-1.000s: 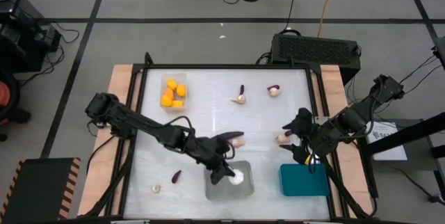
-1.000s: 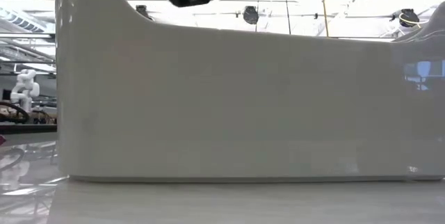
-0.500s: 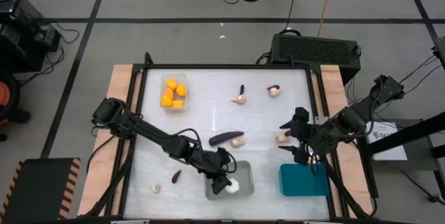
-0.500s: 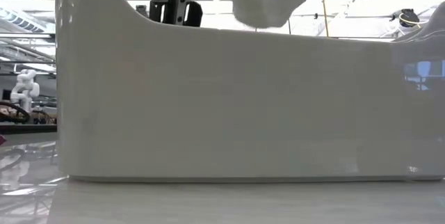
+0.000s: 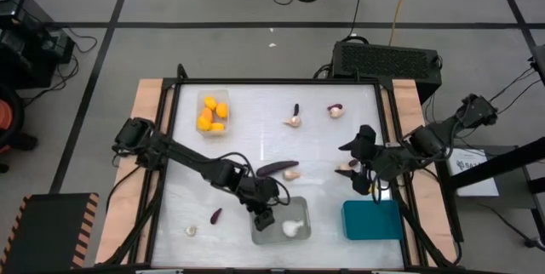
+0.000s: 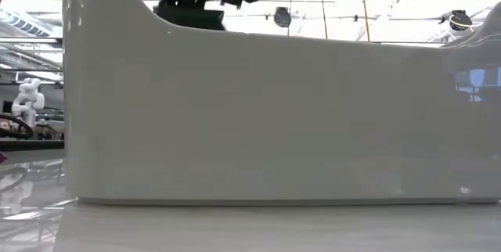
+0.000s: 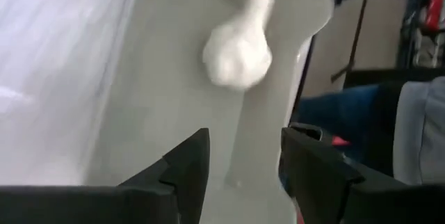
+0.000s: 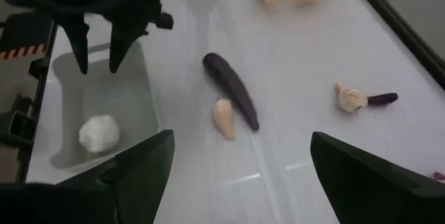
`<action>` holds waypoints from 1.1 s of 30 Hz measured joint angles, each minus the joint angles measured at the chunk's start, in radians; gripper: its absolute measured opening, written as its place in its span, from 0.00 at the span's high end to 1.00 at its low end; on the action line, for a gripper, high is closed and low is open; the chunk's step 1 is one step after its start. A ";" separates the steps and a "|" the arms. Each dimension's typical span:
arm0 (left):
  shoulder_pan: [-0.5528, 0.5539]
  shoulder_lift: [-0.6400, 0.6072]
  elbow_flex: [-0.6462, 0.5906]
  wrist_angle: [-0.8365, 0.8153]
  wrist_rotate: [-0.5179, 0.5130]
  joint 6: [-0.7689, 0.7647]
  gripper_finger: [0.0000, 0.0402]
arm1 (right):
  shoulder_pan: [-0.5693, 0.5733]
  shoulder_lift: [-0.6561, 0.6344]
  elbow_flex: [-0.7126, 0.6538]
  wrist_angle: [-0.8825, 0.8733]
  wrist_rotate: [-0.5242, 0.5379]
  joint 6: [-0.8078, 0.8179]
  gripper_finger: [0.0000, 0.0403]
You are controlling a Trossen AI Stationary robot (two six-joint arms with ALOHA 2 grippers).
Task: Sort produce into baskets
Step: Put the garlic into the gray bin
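My left gripper (image 5: 263,219) stands open in the grey basket (image 5: 294,200), fingers slanting down. A pale garlic bulb (image 7: 238,56) lies on that basket's floor just beyond the fingertips, apart from them. My right gripper (image 5: 358,170) hangs open above the table's right part, over a garlic piece (image 5: 345,168). The clear basket (image 5: 213,112) at the far left holds orange pieces. The teal basket (image 5: 372,219) stands at the near right. A long eggplant (image 8: 231,88) and a garlic piece (image 8: 223,118) lie side by side mid-table.
More produce lies loose: a garlic bulb with a small eggplant (image 5: 294,117) and another bulb (image 5: 337,111) at the far side, a small eggplant (image 5: 216,215) and a bulb (image 5: 191,231) near the front left. The low view is filled by the grey basket's wall (image 6: 274,119).
My left gripper has gone down into the grey basket, tipping its fingers further down, and has let go of the garlic bulb. The bulb, held above the basket's rim before, now lies on the basket's floor.
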 joint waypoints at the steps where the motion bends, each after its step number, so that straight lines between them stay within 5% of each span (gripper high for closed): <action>1: 0.007 -0.003 0.000 -0.011 0.027 0.007 0.54 | -0.012 0.000 0.000 0.009 0.001 -0.003 0.18; 14: 0.085 -0.129 0.000 -0.079 0.158 0.203 0.54 | -0.173 0.022 0.001 0.141 0.001 -0.009 0.18; 22: 0.050 -0.282 0.000 -0.408 -0.023 0.282 0.54 | -0.211 0.096 0.001 0.155 -0.001 -0.002 0.18; 27: -0.042 -0.315 -0.004 -0.685 -0.179 0.167 0.54 | -0.220 0.169 0.001 0.198 -0.005 -0.003 0.18; 33: -0.165 -0.312 -0.107 -0.726 -0.111 0.018 0.54 | -0.226 0.251 0.001 0.221 -0.007 -0.007 0.18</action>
